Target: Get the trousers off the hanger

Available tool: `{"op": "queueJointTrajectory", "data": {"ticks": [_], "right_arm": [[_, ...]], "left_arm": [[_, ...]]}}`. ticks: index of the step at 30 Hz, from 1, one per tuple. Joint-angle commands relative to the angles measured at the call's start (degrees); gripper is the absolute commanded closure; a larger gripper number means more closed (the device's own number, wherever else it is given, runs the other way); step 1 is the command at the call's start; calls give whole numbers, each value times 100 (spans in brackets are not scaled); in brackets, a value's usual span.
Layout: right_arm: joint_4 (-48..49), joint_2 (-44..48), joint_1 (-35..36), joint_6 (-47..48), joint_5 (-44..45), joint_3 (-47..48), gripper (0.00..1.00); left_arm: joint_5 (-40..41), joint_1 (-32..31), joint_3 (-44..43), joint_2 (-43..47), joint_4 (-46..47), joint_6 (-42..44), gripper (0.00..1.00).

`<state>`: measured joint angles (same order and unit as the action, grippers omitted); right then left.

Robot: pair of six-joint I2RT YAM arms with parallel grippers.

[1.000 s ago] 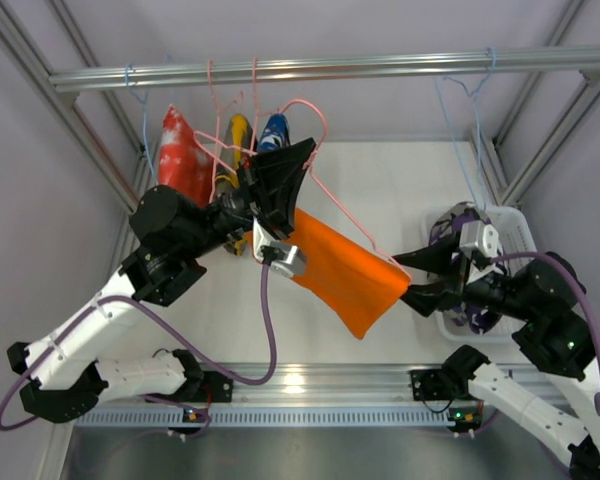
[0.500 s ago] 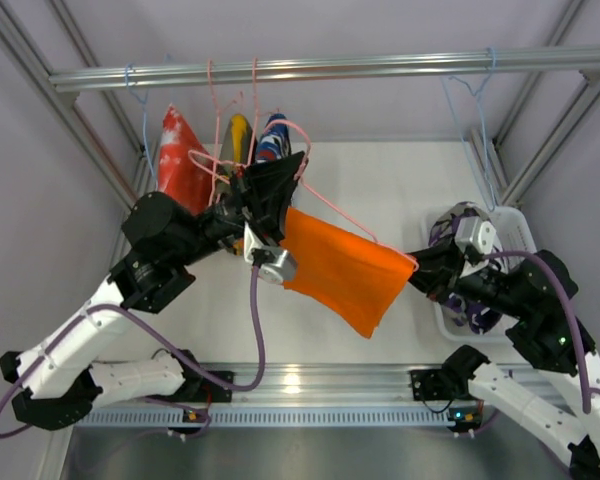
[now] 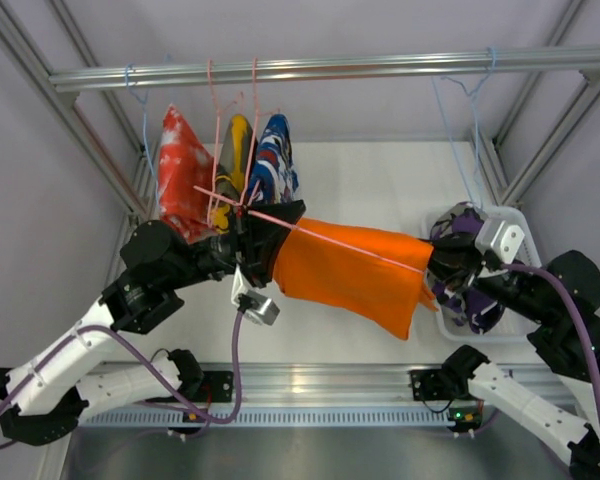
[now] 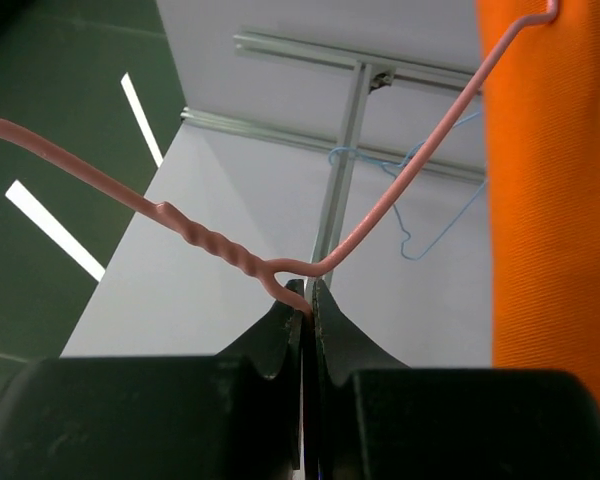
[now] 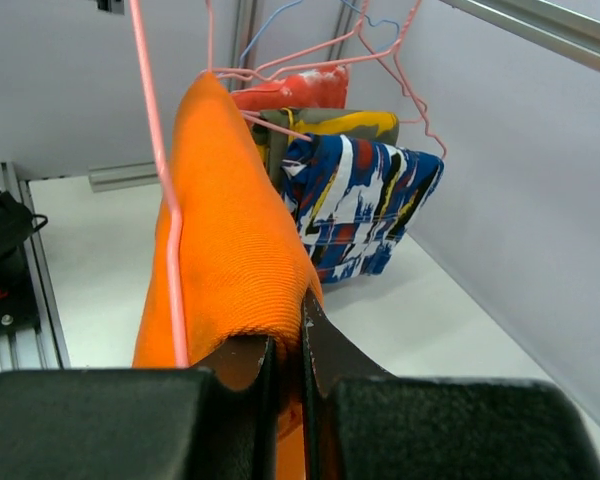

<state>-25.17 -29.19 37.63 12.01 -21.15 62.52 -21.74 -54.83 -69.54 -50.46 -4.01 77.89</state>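
Note:
The bright orange trousers (image 3: pixel 350 268) hang folded over a pink wire hanger (image 3: pixel 325 232), stretched level between my arms. My left gripper (image 3: pixel 248 222) is shut on the hanger's twisted neck (image 4: pixel 280 272), with the orange cloth (image 4: pixel 555 190) at the right of that view. My right gripper (image 3: pixel 436 268) is shut on the orange trousers' folded edge (image 5: pixel 230 250), next to the hanger wire (image 5: pixel 165 200). The purple, white and black camouflage trousers (image 3: pixel 467 300) lie in the white basket (image 3: pixel 515 232) under my right arm.
A red-and-white garment (image 3: pixel 183 165), a yellow one (image 3: pixel 239 140) and a blue patterned one (image 3: pixel 273 162) hang on hangers from the metal rail (image 3: pixel 320 70). An empty blue hanger (image 3: pixel 468 110) hangs at the right. Frame posts stand at both sides.
The left gripper has pulled the hanger down and toward the near side. The right gripper has risen and moved right with the cloth edge, so the orange trousers went from slanted to stretched level.

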Motion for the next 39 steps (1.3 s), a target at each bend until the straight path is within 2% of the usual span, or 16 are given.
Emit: {"op": "queueJointTrajectory", "data": {"ticks": [1, 6, 12, 31, 37, 39], "right_arm": [[917, -95, -71, 21, -56, 769, 100], [1198, -437, -71, -251, -258, 1060, 100], [1620, -763, -80, -752, -224, 1420, 100], [2296, -1343, -80, -1421, 1042, 2913, 100], [2306, -1616, -71, -1201, 1191, 3467, 100], [2157, -1581, -71, -877, 1567, 3504, 100]], "left_arm": [[-488, 42, 448, 53, -390, 850, 100], [-1147, 34, 880, -25, -416, 1360, 100], [-1657, 25, 1152, -219, -285, 1571, 100], [-2151, 25, 2049, -78, -451, 1607, 100], [-2230, 25, 2348, 27, -434, 1677, 100], [-2221, 16, 2392, 115, -425, 1686, 100]]}}
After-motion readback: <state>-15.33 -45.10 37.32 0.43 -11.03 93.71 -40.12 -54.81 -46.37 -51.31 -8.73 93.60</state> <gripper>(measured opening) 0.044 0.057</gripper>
